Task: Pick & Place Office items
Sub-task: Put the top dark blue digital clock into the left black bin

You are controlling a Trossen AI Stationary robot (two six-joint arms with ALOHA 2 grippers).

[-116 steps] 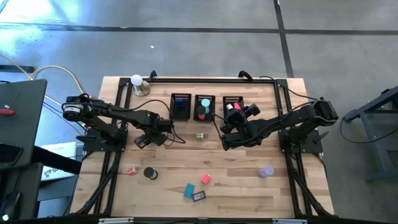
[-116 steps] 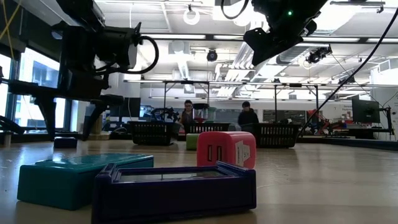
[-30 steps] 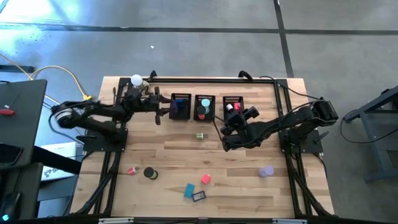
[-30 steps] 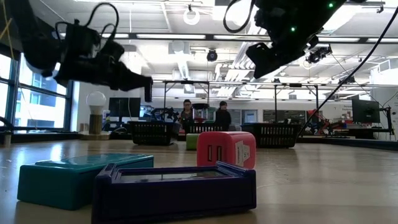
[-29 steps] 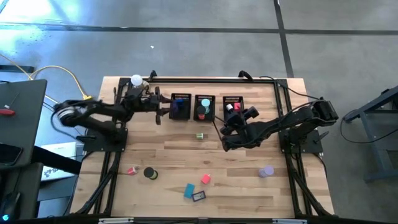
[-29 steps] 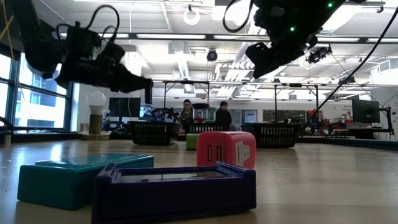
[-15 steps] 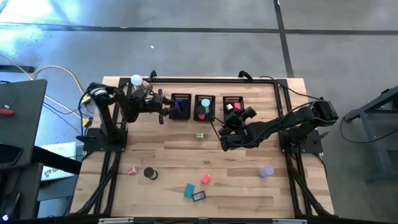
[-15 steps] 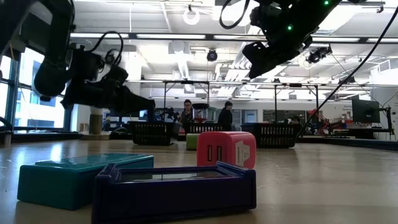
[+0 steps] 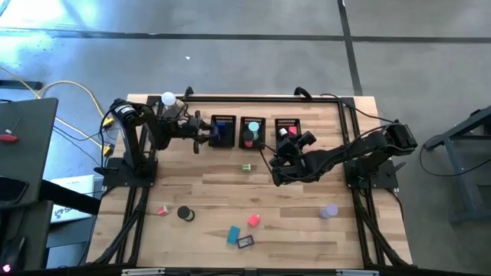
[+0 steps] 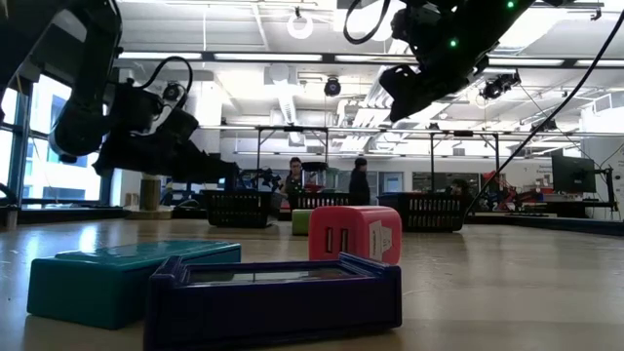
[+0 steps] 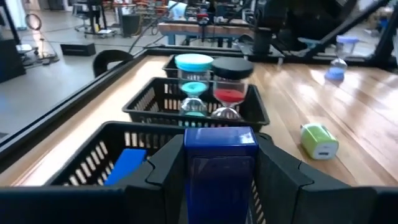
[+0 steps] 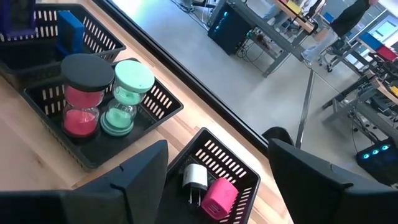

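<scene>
The left gripper [image 11: 219, 171] is gripping a blue block [image 11: 219, 163] between its two fingers [image 11: 166, 169], hanging over the near wall of the left mesh bin [image 11: 99, 152]. Inside that bin, just beyond the fingers and off to one side, another blue piece [image 11: 126, 165] is lying. Past it the middle bin [image 11: 144, 102] is holding a teal hourglass [image 11: 194, 84] and a red hourglass with a black cap [image 11: 232, 87], standing side by side and touching. A green charger block [image 11: 319, 141] is sitting on the bare wood beside that bin.

The right gripper [image 12: 217, 171] is hovering with its fingers [image 12: 140, 171] spread apart and nothing between them. Beyond them the right bin [image 12: 239, 165] is holding a white plug [image 12: 194, 178] and a pink block [image 12: 217, 198], touching.

On the table's near half, well apart from both grippers, a pink piece [image 9: 163, 209], a black roll [image 9: 185, 214], a teal block [image 9: 233, 234], a red-pink block [image 9: 253, 221], a dark purple-framed piece [image 9: 245, 242] and a purple piece [image 9: 328, 211] are lying. A white ball on a metal base [image 9: 170, 103] is standing at the far left corner.
</scene>
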